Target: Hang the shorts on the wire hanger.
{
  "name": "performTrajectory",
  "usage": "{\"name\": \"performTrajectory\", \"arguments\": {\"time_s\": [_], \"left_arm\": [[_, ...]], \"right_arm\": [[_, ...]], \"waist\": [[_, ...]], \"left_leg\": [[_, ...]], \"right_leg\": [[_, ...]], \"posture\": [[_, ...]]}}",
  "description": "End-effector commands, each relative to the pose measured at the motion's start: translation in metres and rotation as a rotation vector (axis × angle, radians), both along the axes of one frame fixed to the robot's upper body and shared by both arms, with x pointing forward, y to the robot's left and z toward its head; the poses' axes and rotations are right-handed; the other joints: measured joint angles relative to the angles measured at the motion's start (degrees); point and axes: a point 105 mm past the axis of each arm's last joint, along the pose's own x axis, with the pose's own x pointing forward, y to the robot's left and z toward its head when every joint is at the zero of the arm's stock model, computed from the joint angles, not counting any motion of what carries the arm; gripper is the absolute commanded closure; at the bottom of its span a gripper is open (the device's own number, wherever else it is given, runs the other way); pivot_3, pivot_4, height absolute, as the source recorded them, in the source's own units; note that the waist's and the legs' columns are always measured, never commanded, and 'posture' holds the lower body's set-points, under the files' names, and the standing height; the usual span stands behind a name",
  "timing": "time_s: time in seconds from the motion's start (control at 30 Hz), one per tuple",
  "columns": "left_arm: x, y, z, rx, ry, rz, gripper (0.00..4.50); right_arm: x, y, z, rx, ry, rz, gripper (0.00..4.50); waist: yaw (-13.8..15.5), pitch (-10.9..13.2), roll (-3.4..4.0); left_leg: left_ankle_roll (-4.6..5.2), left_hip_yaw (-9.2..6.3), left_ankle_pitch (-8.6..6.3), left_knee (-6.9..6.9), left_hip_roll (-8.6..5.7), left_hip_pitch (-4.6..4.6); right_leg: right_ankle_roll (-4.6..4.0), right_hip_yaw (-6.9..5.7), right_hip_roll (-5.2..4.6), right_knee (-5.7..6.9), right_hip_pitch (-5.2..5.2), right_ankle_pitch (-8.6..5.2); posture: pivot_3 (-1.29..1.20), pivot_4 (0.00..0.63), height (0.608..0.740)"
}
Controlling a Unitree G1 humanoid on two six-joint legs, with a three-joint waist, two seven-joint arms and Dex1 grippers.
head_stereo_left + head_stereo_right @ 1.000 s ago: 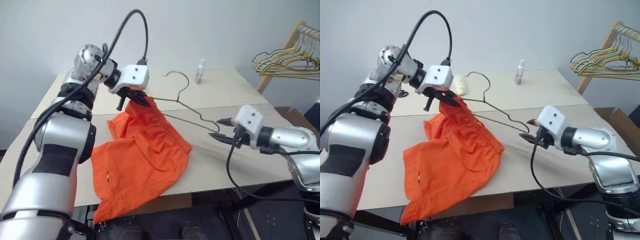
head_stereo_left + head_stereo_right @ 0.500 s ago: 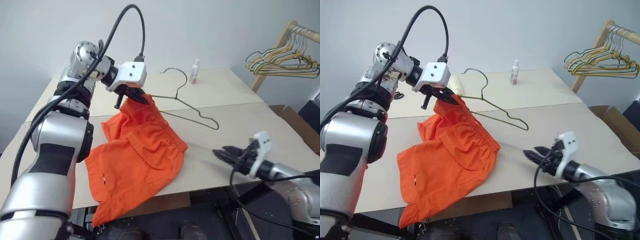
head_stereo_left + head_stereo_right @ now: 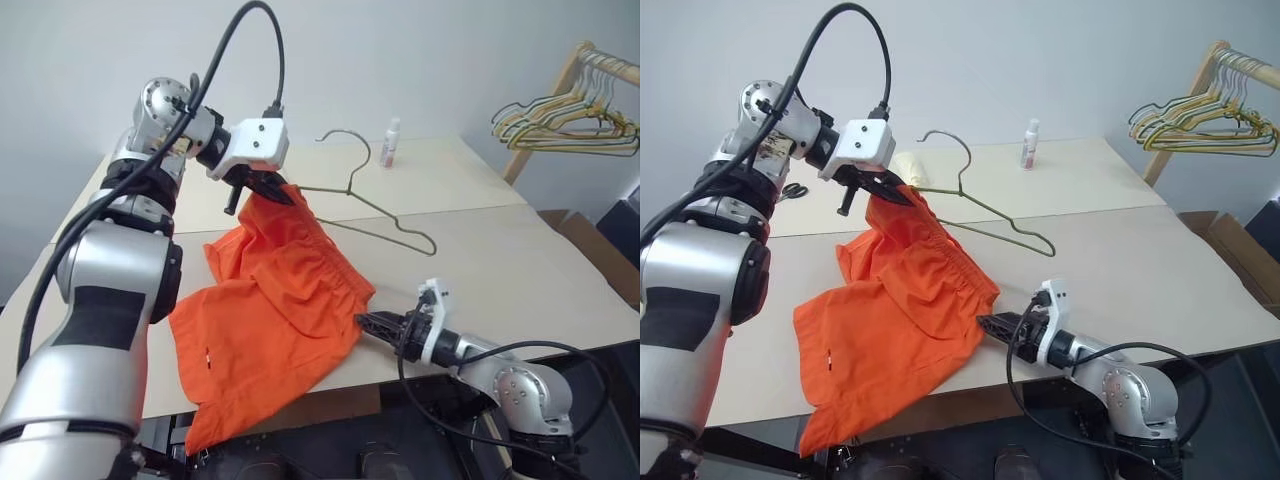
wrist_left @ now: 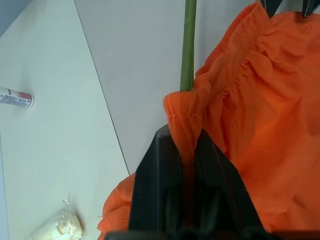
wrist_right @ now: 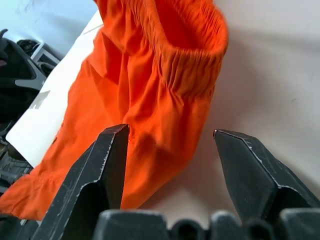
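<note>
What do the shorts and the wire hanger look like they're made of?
The shorts: thin woven fabric, matte orange, going by the soft folds and gathered elastic waistband. The wire hanger: thin bent metal wire by its look, dull olive-gold, possibly coated; the finish is hard to judge.

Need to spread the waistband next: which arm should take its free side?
Probably the right. Its end effector is open and low by the shorts' near edge. The left end effector is shut on the waistband at the wire hanger, holding it up.

Bright, even indoor light; soft shadows, sharp focus.
</note>
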Motion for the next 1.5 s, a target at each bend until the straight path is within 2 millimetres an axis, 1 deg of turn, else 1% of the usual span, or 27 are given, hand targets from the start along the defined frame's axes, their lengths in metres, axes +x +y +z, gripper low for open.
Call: {"name": "performTrajectory", "arguments": {"time_s": [0.03,0.13,0.17,0.33,0.37,0.4,0.5,0.6,0.77,0.83,0.97,1.17,1.27,1.4,1.5], "left_arm": [[-0.001,0.0,0.018,-0.026,-0.06,-0.011,4.5],[-0.001,0.002,0.018,-0.029,-0.056,-0.004,4.5],[-0.001,0.003,0.018,-0.028,-0.057,-0.002,4.5],[-0.001,0.007,0.017,-0.034,-0.051,0.005,4.5],[-0.001,0.008,0.017,-0.038,-0.048,0.003,4.5],[-0.002,0.008,0.017,-0.041,-0.045,0.001,4.5],[-0.003,0.011,0.018,-0.058,-0.034,0.003,4.5],[-0.003,0.021,0.016,-0.061,-0.021,0.027,4.5],[-0.005,0.032,0.013,-0.061,-0.006,0.048,4.5],[-0.006,0.036,0.009,-0.044,-0.004,0.049,4.5],[-0.009,0.038,0.003,-0.059,0.014,0.035,4.5],[-0.016,0.04,-0.006,-0.093,0.045,0.004,4.5],[-0.021,0.043,-0.011,-0.082,0.063,-0.011,4.5],[-0.023,0.056,-0.026,0.002,0.085,0.008,4.5],[-0.022,0.059,-0.028,0.005,0.101,0.031,4.5]], "right_arm": [[0.012,0.008,0.014,0.047,-0.057,0.011,1.32],[0.018,0.01,0.016,0.059,-0.062,0.005,1.87],[0.018,0.01,0.016,0.055,-0.062,0.005,2.18],[0.016,0.005,0.015,0.054,-0.053,0.006,3.98],[0.017,0.002,0.014,0.047,-0.048,-0.002,4.27],[0.017,0.0,0.014,0.043,-0.046,-0.008,4.4],[0.018,-0.01,0.014,-0.007,-0.07,-0.021,4.4],[0.021,-0.035,0.014,-0.156,-0.136,-0.041,4.4],[0.019,-0.064,0.016,-0.322,-0.197,0.007,4.4],[0.017,-0.072,0.019,-0.345,-0.211,0.031,4.4],[0.016,-0.083,0.03,-0.367,-0.23,0.08,4.4],[0.023,-0.095,0.035,-0.41,-0.217,0.12,4.4],[0.026,-0.099,0.036,-0.43,-0.22,0.132,4.4],[0.032,-0.103,0.045,-0.462,-0.258,0.156,4.4],[0.033,-0.103,0.05,-0.493,-0.283,0.187,4.4]], "waist": [[-0.1,0.0,0.0],[0.0,0.0,0.0],[0.0,0.0,0.0],[0.1,0.0,0.0],[0.1,0.0,0.0],[0.1,0.0,0.0],[0.0,0.0,0.0],[0.0,0.0,0.0],[0.1,0.0,0.0],[0.1,0.0,0.0],[0.1,0.0,-0.01],[0.1,0.0,0.0],[0.1,0.0,-0.01],[0.3,0.0,0.0],[0.5,0.0,0.0]], "left_leg": [[0.0,0.0,0.0,0.0,0.0,0.01],[0.0,0.0,0.0,-0.01,0.0,0.02],[-0.01,-0.01,0.0,-0.01,0.0,0.01],[-0.01,-0.03,0.01,0.01,-0.02,0.0],[-0.01,-0.03,0.01,0.01,-0.02,0.0],[-0.01,-0.04,0.01,0.02,-0.02,0.0],[-0.01,-0.03,0.01,0.01,-0.02,0.0],[-0.01,-0.03,0.01,0.01,-0.03,0.0],[0.0,-0.01,0.0,0.01,0.0,0.01],[0.0,-0.01,0.0,0.02,-0.01,-0.01],[0.01,0.0,0.0,0.03,0.01,0.0],[0.01,0.0,0.0,0.05,0.08,0.0],[0.01,-0.01,0.0,0.04,0.1,0.0],[0.01,0.0,0.0,0.07,0.08,0.0],[0.01,0.0,0.0,0.08,0.04,0.0]], "right_leg": [[0.0,0.0,0.0,0.0,0.0,0.0],[0.0,0.0,0.01,0.02,0.0,0.0],[0.0,0.0,0.01,0.02,-0.02,0.0],[0.0,-0.01,-0.02,0.03,-0.02,0.0],[0.0,-0.01,-0.01,0.03,-0.01,0.0],[0.0,-0.02,-0.01,0.03,0.0,0.0],[0.0,-0.02,-0.01,0.04,-0.01,0.0],[0.0,-0.02,-0.02,0.04,-0.01,0.0],[0.0,-0.01,0.0,0.03,0.0,0.0],[0.0,-0.01,-0.02,0.02,0.0,0.0],[0.0,-0.01,-0.01,0.01,0.02,0.0],[0.0,-0.01,-0.02,0.0,0.02,0.0],[0.0,0.0,-0.01,0.01,0.0,0.0],[0.0,0.0,-0.02,0.01,0.02,0.0],[0.0,-0.01,0.01,-0.01,0.02,0.0]], "posture": [[-0.06,0.0,0.74],[-0.05,0.0,0.74],[-0.04,0.0,0.74],[-0.04,0.0,0.74],[-0.05,0.0,0.74],[-0.04,0.0,0.74],[-0.05,0.0,0.74],[-0.06,0.0,0.74],[-0.06,0.0,0.74],[-0.05,0.0,0.74],[-0.05,0.0,0.74],[-0.05,0.0,0.74],[-0.05,0.0,0.74],[-0.03,0.0,0.74],[-0.02,0.0,0.74]]}}
